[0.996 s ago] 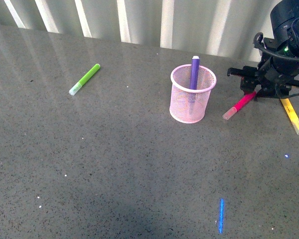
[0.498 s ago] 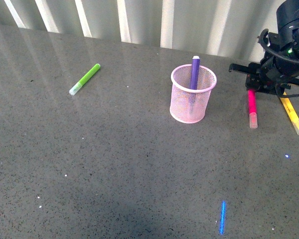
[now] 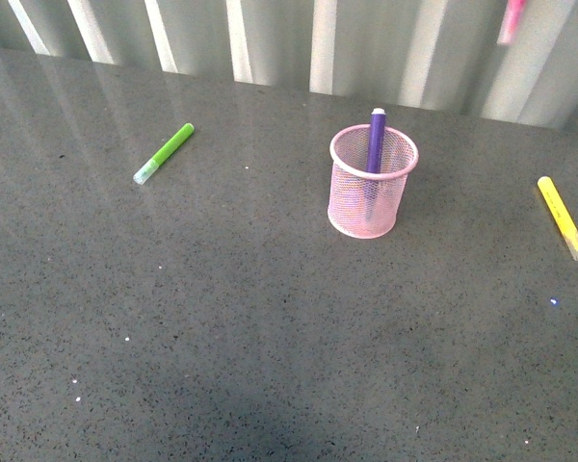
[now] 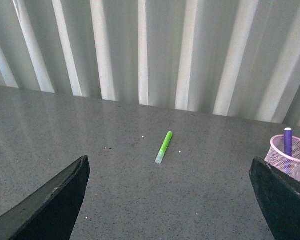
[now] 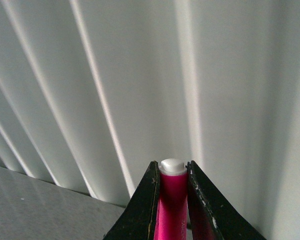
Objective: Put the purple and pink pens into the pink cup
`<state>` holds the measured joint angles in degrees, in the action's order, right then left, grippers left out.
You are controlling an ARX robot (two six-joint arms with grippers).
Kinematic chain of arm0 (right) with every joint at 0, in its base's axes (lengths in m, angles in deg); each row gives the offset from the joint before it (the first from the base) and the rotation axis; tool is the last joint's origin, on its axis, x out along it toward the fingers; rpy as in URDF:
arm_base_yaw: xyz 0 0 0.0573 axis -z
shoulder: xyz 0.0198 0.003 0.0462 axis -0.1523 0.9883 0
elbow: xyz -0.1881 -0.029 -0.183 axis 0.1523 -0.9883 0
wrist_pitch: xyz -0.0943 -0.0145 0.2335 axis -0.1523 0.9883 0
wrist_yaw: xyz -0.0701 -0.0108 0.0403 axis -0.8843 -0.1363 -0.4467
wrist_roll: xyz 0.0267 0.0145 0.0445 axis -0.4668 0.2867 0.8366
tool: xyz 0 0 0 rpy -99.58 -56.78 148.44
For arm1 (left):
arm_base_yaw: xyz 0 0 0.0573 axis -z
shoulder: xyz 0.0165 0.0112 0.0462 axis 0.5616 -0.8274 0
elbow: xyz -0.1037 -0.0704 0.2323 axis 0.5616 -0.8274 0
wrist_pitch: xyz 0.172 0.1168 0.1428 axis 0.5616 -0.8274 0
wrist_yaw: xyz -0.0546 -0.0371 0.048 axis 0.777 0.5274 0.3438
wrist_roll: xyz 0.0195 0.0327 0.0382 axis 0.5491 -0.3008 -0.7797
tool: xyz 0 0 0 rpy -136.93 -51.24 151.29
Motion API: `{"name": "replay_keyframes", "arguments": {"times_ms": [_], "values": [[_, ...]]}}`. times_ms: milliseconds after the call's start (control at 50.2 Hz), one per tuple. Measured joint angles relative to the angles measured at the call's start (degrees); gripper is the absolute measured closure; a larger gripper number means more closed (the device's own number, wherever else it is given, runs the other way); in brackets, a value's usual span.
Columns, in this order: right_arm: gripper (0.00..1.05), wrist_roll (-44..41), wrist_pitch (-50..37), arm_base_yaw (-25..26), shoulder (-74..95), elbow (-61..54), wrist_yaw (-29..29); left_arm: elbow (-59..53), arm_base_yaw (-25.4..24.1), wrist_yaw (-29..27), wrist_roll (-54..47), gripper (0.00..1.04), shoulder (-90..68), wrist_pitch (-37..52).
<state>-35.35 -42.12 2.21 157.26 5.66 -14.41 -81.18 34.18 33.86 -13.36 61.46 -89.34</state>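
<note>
The pink cup (image 3: 373, 207) stands upright a little right of the middle of the tabletop (image 3: 222, 318). The purple pen (image 3: 376, 142) stands in it, its top poking above the rim on the far side.

The pink pen (image 5: 171, 200) is off the tabletop. The right gripper (image 5: 173, 167) has its jaws clamped on the barrel from both sides, and the pen's whitish end shows just past their tips against the ribbed white wall (image 5: 230, 75). From the front the pen is only a pink blur at the top edge, up and to the right of the cup and well apart from it.

The left gripper (image 4: 169, 165) hangs over the tabletop with its jaws wide apart. A lime-green marker (image 3: 164, 152) lies far off to the left. A yellow marker (image 3: 563, 217) lies near the right edge.
</note>
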Motion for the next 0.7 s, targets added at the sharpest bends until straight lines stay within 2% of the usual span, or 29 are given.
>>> {"name": "replay_keyframes", "arguments": {"times_ms": [80, 219, 438, 697], "values": [[0.94, -1.16, -7.61, -1.33, -0.15, -3.04, 4.57, 0.00, 0.00, 0.00, 0.00, 0.07, 0.00, 0.00], [0.94, -1.51, -14.49, -3.32, 1.88, -6.19, 10.91, 0.00, 0.00, -0.02, 0.00, 0.07, 0.00, 0.00], [0.94, -2.14, -17.75, -7.37, 7.67, -6.69, 13.84, 0.00, 0.00, 0.00, 0.00, 0.07, 0.00, 0.00], [0.94, -1.49, -18.58, -8.66, 14.71, -2.69, 15.19, 0.00, 0.00, 0.00, 0.00, 0.07, 0.00, 0.00]]}}
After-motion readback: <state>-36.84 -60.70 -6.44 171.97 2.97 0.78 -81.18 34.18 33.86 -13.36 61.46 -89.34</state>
